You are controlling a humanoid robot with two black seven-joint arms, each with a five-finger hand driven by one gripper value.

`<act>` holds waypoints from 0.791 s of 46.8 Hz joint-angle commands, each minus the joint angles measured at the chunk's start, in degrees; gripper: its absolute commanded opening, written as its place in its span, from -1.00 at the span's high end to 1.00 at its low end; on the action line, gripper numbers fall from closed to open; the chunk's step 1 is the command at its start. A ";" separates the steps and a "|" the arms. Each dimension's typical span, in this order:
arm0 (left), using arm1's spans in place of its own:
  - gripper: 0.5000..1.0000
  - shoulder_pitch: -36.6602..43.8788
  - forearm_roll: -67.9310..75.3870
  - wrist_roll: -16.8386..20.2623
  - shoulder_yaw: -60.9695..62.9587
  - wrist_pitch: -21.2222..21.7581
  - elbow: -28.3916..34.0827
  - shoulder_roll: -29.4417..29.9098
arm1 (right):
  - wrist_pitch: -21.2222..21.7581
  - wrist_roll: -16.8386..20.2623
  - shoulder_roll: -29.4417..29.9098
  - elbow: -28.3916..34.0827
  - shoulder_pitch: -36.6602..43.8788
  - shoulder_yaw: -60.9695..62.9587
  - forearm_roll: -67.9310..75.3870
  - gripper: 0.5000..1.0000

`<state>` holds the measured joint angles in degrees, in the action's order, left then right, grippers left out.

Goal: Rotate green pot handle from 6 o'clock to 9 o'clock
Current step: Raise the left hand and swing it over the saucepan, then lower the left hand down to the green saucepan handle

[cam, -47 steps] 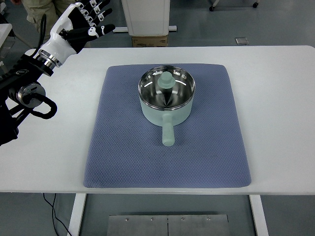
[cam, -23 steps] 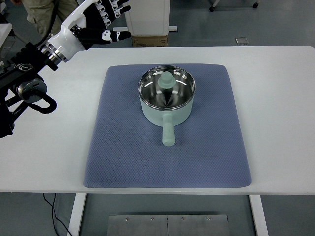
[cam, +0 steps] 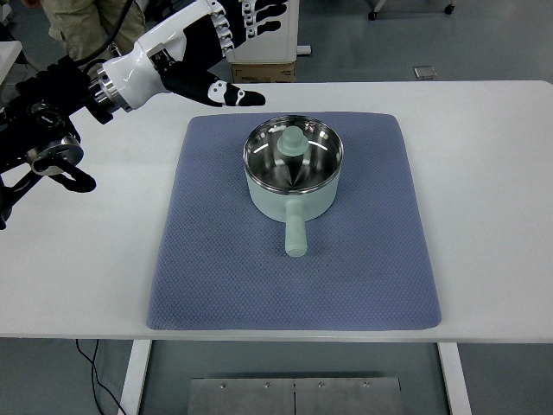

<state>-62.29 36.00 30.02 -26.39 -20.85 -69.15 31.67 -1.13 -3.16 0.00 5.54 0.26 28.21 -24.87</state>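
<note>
A pale green pot (cam: 292, 173) with a shiny steel inside stands on a blue-grey mat (cam: 216, 251) in the middle of the white table. Its green handle (cam: 295, 234) points toward the near edge, at 6 o'clock. A green knob shows inside the pot. My left hand (cam: 232, 47), black and white, hovers above the table's far edge, up and left of the pot, with fingers spread and holding nothing. Its arm comes in from the left edge. The right arm is out of view.
The white table (cam: 484, 190) extends around the mat on all sides. A white cabinet with a cardboard box (cam: 262, 71) stands behind the far edge. A person's legs (cam: 82, 22) show at the top left.
My left hand has moved right and slightly down along the far edge, from the top left corner toward the pot. The pot and its handle have not moved.
</note>
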 commanded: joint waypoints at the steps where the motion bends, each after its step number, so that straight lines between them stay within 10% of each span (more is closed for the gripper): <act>1: -1.00 -0.73 1.88 -0.05 0.12 -1.04 -1.25 0.41 | -0.01 0.00 0.00 0.00 0.00 0.00 0.00 -1.00; 37: -1.00 -7.85 19.90 -0.14 5.83 -8.25 -6.08 -1.78 | -0.01 0.00 0.00 0.00 0.00 0.00 0.00 -1.00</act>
<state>-69.58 54.97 29.83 -21.12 -28.82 -74.75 30.54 -1.14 -3.15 0.00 5.54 0.27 28.21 -24.87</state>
